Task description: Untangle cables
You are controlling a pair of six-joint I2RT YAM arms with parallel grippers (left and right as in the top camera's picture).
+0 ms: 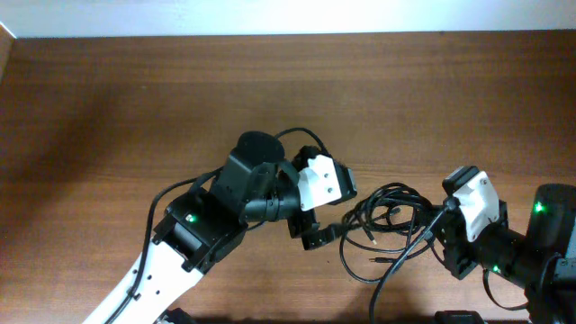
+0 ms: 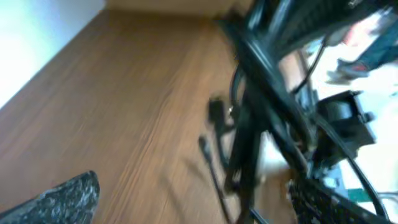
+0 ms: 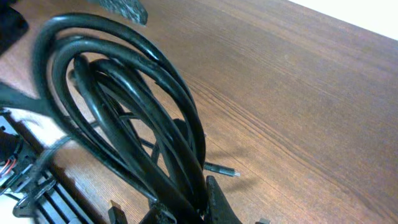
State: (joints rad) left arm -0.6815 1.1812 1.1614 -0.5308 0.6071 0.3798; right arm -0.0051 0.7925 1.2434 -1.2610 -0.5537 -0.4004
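The overhead camera looks straight down from well above the worktop (image 1: 135, 90), the left wrist camera skims low and tilted along it, the right wrist camera sits close against the cables (image 3: 189, 127), and all three share that tangle, lower right of centre overhead.

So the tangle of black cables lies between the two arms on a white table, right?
Not quite: the table is brown wood, not white, as the overhead view shows. The tangle of black cables is held up above it by the right gripper, between the left arm and the right arm.
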